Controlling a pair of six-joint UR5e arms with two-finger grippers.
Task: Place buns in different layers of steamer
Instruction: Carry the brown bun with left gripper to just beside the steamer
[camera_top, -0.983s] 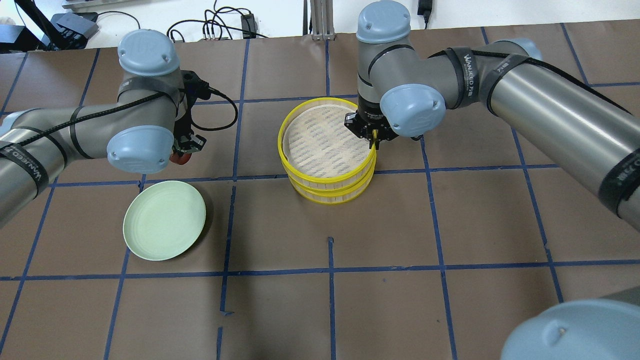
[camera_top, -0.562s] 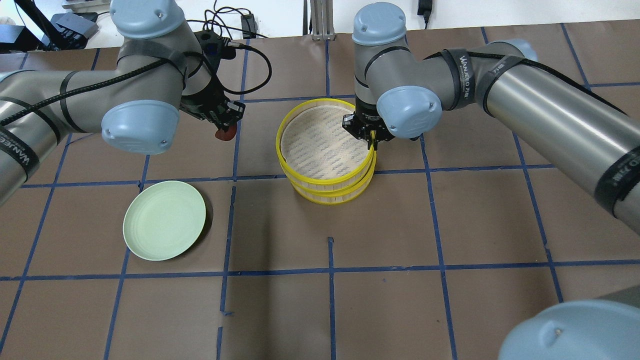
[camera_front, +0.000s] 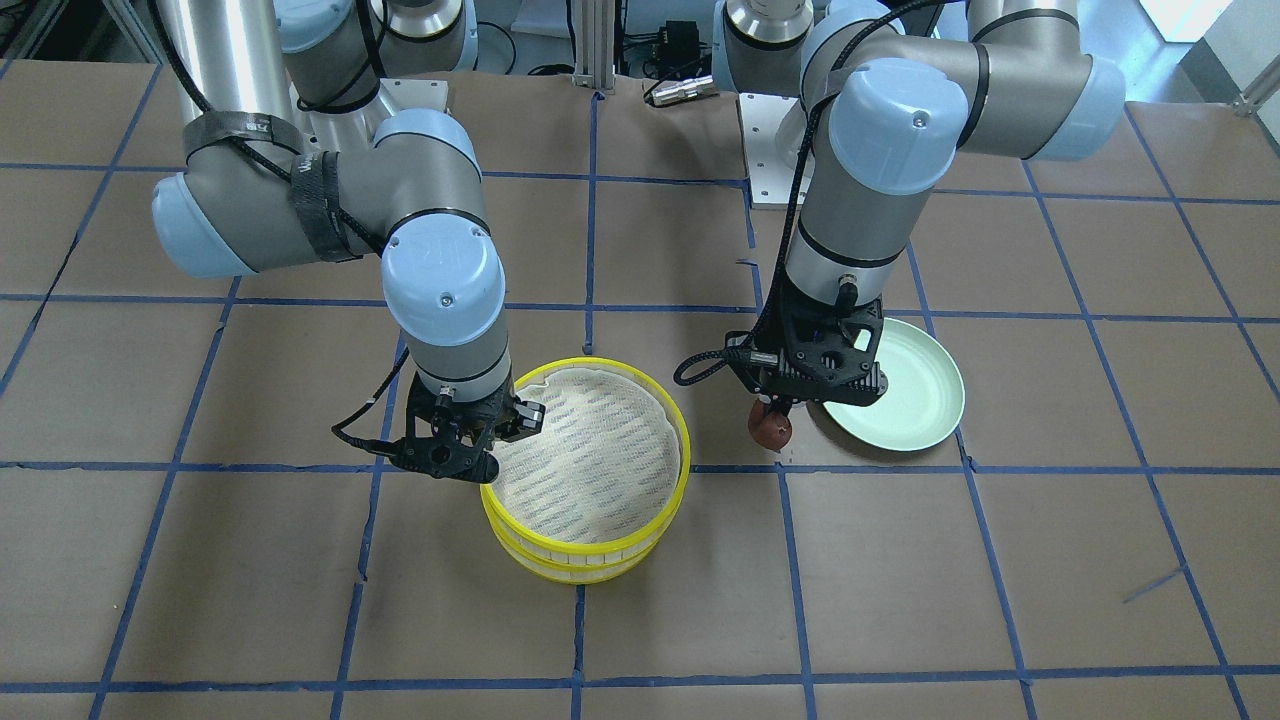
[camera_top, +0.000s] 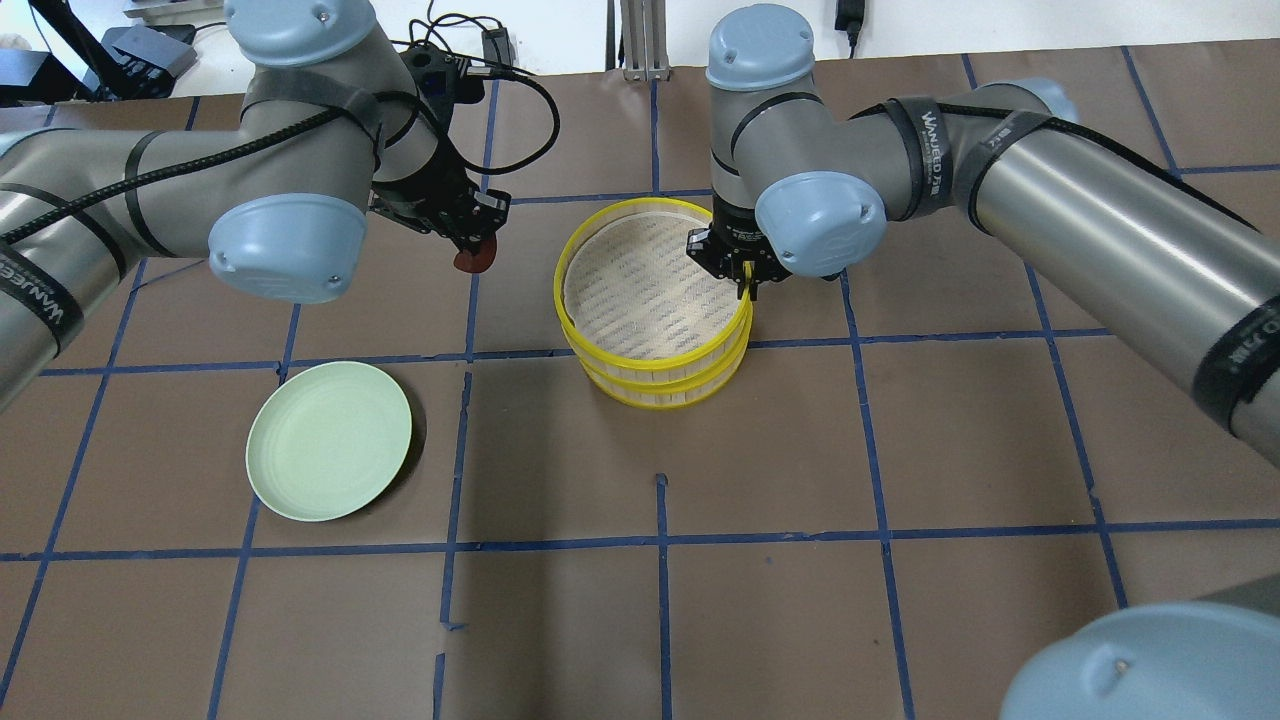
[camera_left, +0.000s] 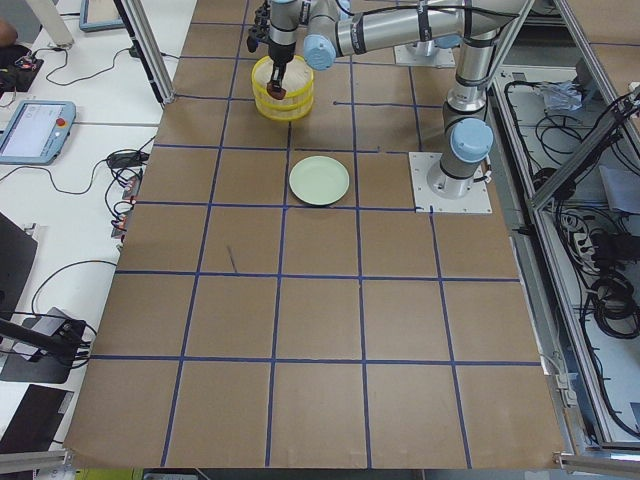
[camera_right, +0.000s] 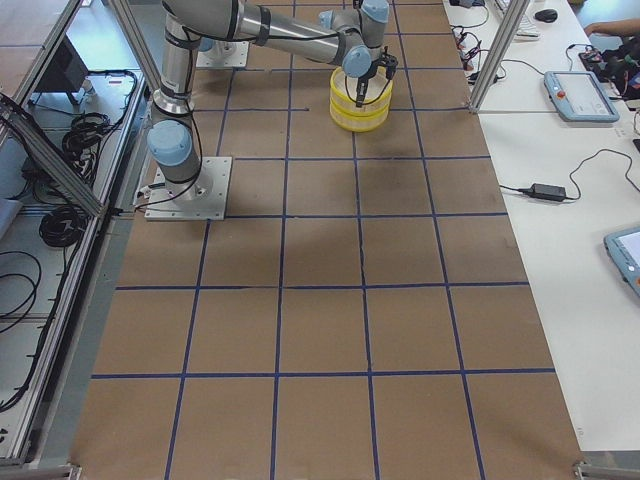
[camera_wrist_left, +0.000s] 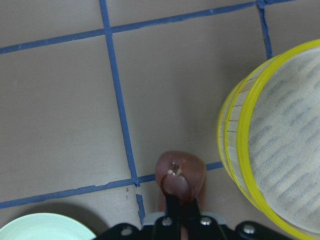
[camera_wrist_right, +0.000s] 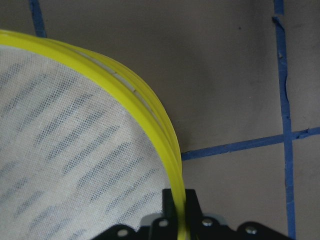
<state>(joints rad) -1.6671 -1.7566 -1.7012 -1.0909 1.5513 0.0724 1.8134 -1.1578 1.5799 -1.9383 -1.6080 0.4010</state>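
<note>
The two yellow-rimmed steamer trays are stacked at mid-table. The upper tray sits slightly askew on the lower tray, and its whitish cloth is bare. My right gripper is shut on the upper tray's rim at its right side. My left gripper is shut on the dark reddish-brown bun and holds it above the table, left of the steamer; it also shows in the left wrist view. The white bun is hidden.
A pale green plate lies on the table to the front left of the steamer, with nothing on it. Cables run along the table's far edge. Blue tape lines grid the brown table.
My left gripper has risen and swung right with the brown bun, from near the plate toward the steamer. My right gripper has stayed on the upper tray's rim.
</note>
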